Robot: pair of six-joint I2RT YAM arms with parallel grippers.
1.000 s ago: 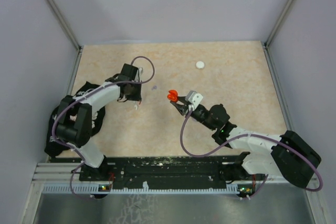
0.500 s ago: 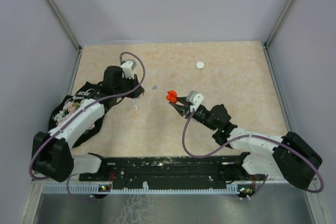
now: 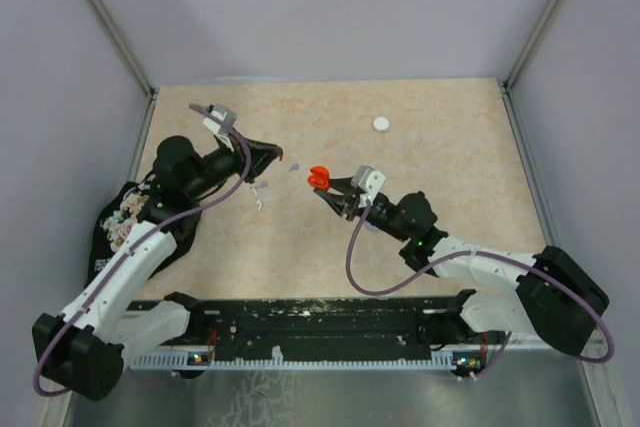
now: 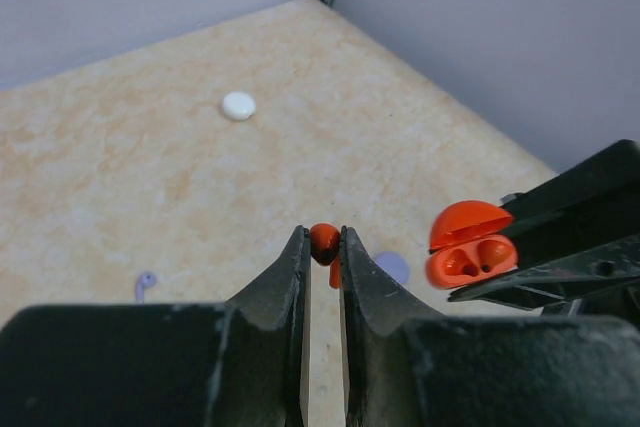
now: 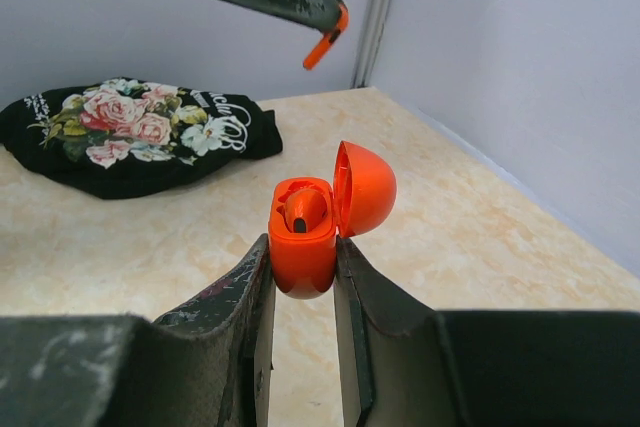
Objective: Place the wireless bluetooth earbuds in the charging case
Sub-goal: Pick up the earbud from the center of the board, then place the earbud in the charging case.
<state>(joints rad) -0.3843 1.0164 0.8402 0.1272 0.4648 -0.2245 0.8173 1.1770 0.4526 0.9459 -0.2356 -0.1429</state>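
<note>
1. Red-orange case (image 3: 319, 177) at mid-table (image 3: 450, 147), lid open, clamped in right claw (image 3: 326, 188). Left claw (image 3: 282, 157) just left of it and slightly farther, pinched narrow; load too small to read from above. White disc (image 3: 381, 124) far right, black bag (image 3: 120, 222) near left.
2. From left wrist: fingers (image 4: 290, 277) nearly closed on red earbud (image 4: 323, 238), caught at the very tips. Case to the right, near but apart, both wells facing this way. Below on the table, lilac earbud (image 4: 146, 284) to the left and lilac disc (image 4: 392, 267) to the right.
3. From right wrist: fingers (image 5: 250, 297) tight on the case's lower body, lid (image 5: 366, 187) swung open to the right. Both wells look empty. Left claw high at upper centre, red earbud hanging from its tip, well apart from the case.
4. Handling, as a judgement: very light, hard, glossy, so apt to twist or squirt from a tip pinch. Best held by the bulb, stem free to enter the well. For the stiff case, grip on its flat sides below the hinge, clear of the lid.
</note>
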